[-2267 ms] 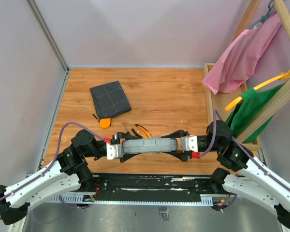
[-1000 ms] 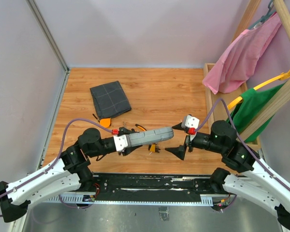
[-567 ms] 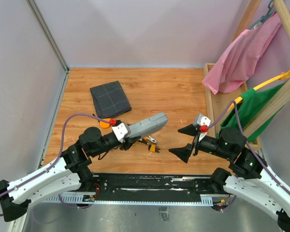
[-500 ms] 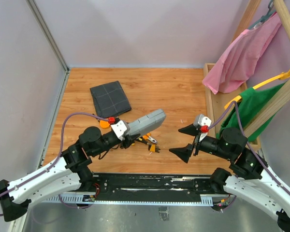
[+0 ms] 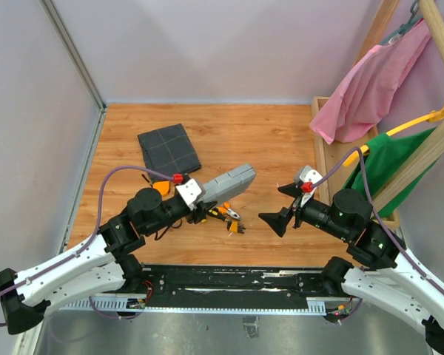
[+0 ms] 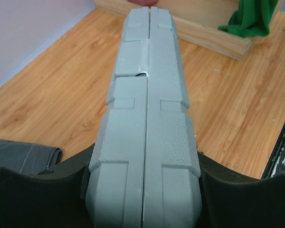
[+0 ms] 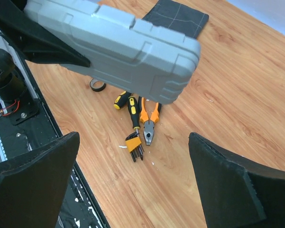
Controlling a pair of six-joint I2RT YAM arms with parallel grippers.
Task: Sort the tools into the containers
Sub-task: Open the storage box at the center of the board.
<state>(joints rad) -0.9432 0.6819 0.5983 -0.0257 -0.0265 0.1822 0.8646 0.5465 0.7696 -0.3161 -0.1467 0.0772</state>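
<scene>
My left gripper (image 5: 200,200) is shut on one end of the closed light-grey case (image 5: 226,185) and holds it tilted in the air; the case fills the left wrist view (image 6: 147,118). Under it lie the orange-handled pliers (image 7: 149,121), two black-and-yellow screwdrivers (image 7: 133,111), the orange bit holder (image 7: 134,142) and the black tape ring (image 7: 98,85). A round orange piece (image 5: 160,187) lies near the dark grey pouch (image 5: 169,150). My right gripper (image 5: 276,205) is open and empty, right of the case's free end.
A wooden rack (image 5: 324,159) with a pink cloth (image 5: 370,85) and a green cloth (image 5: 388,163) stands along the right side. A black rail (image 5: 229,277) runs along the near table edge. Grey walls close the left and back.
My right gripper has let go of the case, opened and drawn back right. My left gripper has swung the case's free end toward the back, uncovering some of the tools below.
</scene>
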